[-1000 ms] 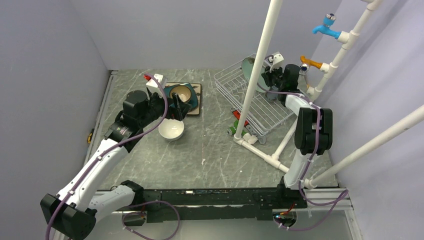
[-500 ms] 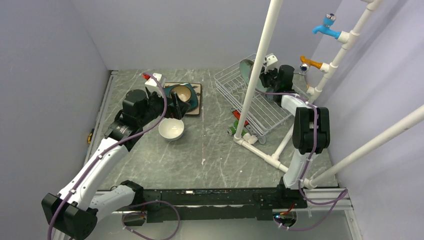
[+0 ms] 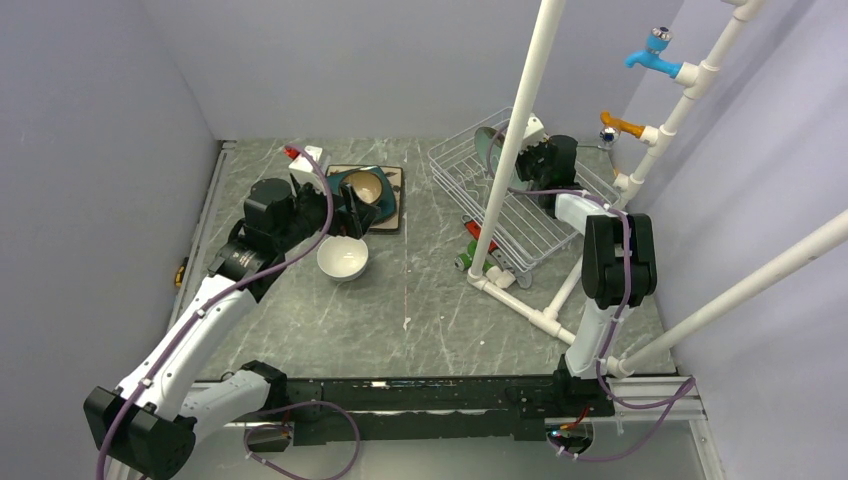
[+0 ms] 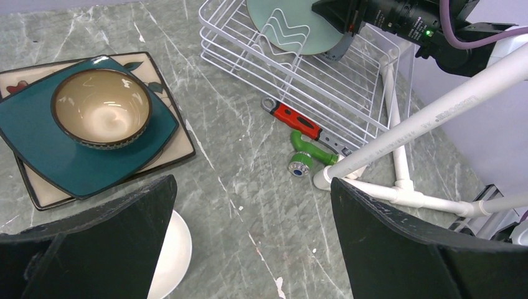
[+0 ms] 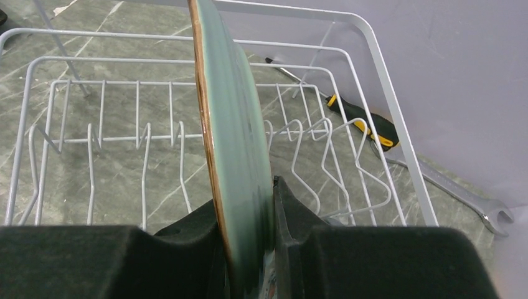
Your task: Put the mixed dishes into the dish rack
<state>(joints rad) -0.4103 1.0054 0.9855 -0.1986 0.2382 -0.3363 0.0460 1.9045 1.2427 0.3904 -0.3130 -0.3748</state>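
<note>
Grey marble tabletop carries the dish rack. The right gripper pinches the mint-green plate on edge over the wires — upright, likely to slot between tines. The left gripper hangs spread, empty.

Pale lilac walls; grey marble tabletop; white pipe frame, blue tap, orange tap.

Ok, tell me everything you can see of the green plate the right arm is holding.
The green plate is round, mint-coloured and glossy, like glazed ceramic, with a thin brown rim. The right pincer is shut on one edge, a pad on each face. The plate stands on edge, nearly upright, over the white wire rack, above its row of bent wire dividers. Whether it touches the wires cannot be told.
</note>
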